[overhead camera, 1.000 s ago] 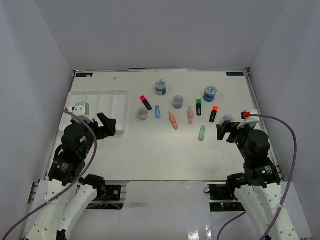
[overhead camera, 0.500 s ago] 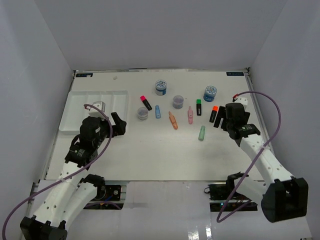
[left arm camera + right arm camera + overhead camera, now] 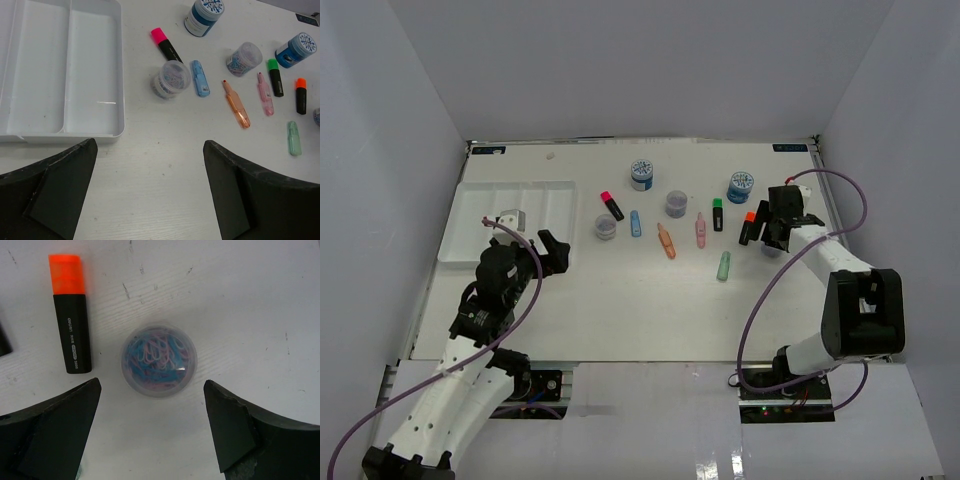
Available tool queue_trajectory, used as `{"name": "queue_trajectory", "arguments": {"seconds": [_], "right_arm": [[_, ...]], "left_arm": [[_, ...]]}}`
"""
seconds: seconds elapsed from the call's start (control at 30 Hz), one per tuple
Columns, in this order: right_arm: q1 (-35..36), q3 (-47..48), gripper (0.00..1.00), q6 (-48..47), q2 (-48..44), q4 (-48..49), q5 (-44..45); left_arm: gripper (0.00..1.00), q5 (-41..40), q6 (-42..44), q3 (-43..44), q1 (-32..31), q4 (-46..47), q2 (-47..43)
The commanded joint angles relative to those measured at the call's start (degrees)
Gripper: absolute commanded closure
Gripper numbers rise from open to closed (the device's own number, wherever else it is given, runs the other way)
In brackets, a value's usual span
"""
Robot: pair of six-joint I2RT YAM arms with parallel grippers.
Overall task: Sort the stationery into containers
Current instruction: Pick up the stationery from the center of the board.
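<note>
The white divided tray [image 3: 510, 210] lies at the far left and holds nothing that I can see; it also shows in the left wrist view [image 3: 95, 65]. Highlighters, pastel markers and jars are scattered across the far middle. My left gripper [image 3: 554, 252] is open and empty over bare table right of the tray's near corner [image 3: 150, 145]. My right gripper [image 3: 772, 232] is open and hovers over a clear jar of paper clips [image 3: 159, 360], which sits between the fingertips [image 3: 95, 390] without touching them. An orange-capped highlighter [image 3: 71, 315] lies just left of the jar.
From left to right: pink-capped highlighter [image 3: 611, 206], clear jar [image 3: 605, 228], blue marker [image 3: 636, 223], blue-lidded jar [image 3: 641, 174], orange marker [image 3: 666, 241], clear jar [image 3: 676, 204], pink marker [image 3: 700, 231], green-capped highlighter [image 3: 717, 214], green marker [image 3: 723, 266], blue-lidded jar [image 3: 740, 186]. Walls enclose the table.
My right arm has reached forward and stands over the clear jar at the far right. My left arm has moved down and a little right, off the tray's near edge. Nothing was picked up.
</note>
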Motion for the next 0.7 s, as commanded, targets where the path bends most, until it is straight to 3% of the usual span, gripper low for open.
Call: {"name": "queue_trajectory", "arguments": {"seconds": [0.0, 0.3, 0.67], "right_arm": [[-1.0, 2.8, 0.1, -0.2, 1.9, 3.3, -2.4], [-2.2, 4.8, 0.0, -3.1, 7.3, 4.2, -4.9], [-2.5, 4.4, 0.34, -7.4, 5.6, 4.4, -5.7]], "left_arm": [[0.02, -0.4, 0.5, 0.3, -0.3, 0.7, 0.3], [0.02, -0.5, 0.5, 0.3, -0.3, 0.4, 0.5], [0.02, 0.1, 0.4, 0.4, -0.3, 0.3, 1.0]]}}
